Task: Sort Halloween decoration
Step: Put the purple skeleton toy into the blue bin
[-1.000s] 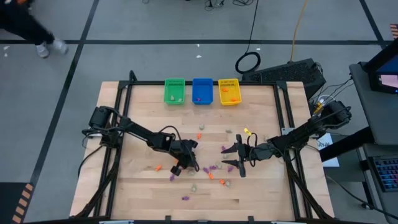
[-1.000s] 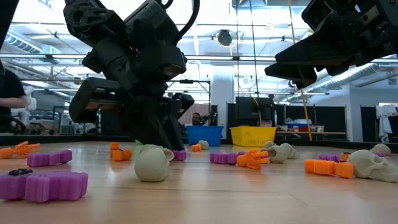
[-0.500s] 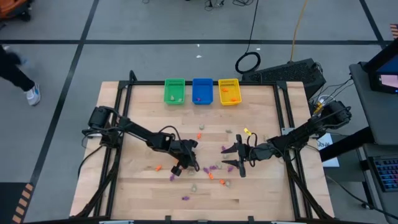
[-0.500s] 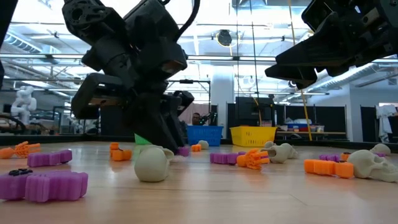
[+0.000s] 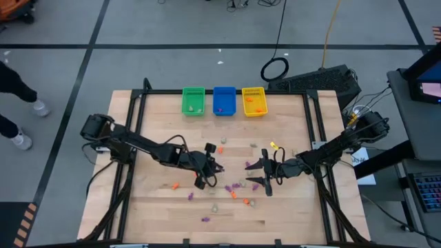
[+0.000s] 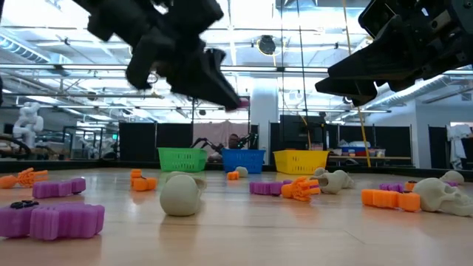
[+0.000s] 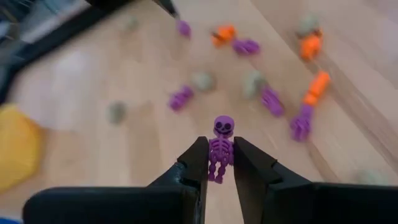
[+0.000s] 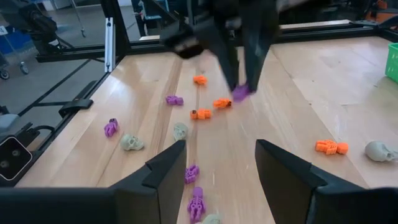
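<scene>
The Halloween decoration lies scattered over the middle of the wooden table (image 5: 158,124): tiny purple, orange and pale pieces (image 5: 233,193), among them a pale skull (image 6: 180,196) and a purple piece (image 6: 60,220). My left gripper (image 7: 219,144) hangs above them near the table's middle (image 5: 218,167), shut on a purple skeleton (image 7: 222,127). The right wrist view also shows that skeleton (image 8: 241,93). My right gripper (image 5: 256,174) waits to the right of the pile, open, above the table, with nothing between its fingers (image 8: 166,169). My left gripper pinches the purple skeleton by its trunk and legs (image 7: 218,157) between its two fingers. The fingers slant down toward the table's right side and lie along the figure. Its skull (image 7: 223,126) sticks out past the fingertips, and the figure is lifted clear of the table.
A green bin (image 5: 193,100), a blue bin (image 5: 224,100) and a yellow bin (image 5: 253,101) stand in a row at the table's far edge. A person's legs (image 5: 17,103) show on the floor at far left. Bare wood lies between bins and pile.
My left gripper has risen from the pile and tipped from pointing steeply down to a shallower slant, carrying the purple skeleton clear of the table. The pale skull it stood over stays in place.
</scene>
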Controlling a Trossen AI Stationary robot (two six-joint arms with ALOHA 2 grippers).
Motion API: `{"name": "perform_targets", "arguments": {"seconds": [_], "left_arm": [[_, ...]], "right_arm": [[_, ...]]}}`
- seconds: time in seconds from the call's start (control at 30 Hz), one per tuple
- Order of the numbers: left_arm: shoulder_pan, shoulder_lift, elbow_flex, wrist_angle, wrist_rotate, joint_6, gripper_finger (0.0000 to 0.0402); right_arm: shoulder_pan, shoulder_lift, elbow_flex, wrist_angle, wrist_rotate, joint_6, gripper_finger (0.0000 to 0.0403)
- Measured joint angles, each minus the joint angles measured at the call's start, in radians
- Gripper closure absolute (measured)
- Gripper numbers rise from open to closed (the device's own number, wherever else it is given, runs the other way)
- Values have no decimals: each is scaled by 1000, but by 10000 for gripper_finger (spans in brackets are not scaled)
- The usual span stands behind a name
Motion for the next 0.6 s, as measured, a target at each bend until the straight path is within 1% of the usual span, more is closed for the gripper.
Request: {"name": "perform_targets", "arguments": {"seconds": [0.1,0.23,0.3,0.4,0.6], "left_arm": [[-5,-49,0,4,-30,22,343],[-16,-90,0,6,-48,166,343],[-18,-101,0,18,-53,267,343],[-22,-110,0,33,-78,472,343],[-21,-110,0,76,-173,840,343]], "right_arm": [[0,0,0,0,0,0,222],[0,0,0,0,0,0,222],[0,0,0,0,0,0,222],[0,0,0,0,0,0,222],[0,0,0,0,0,0,222]]}}
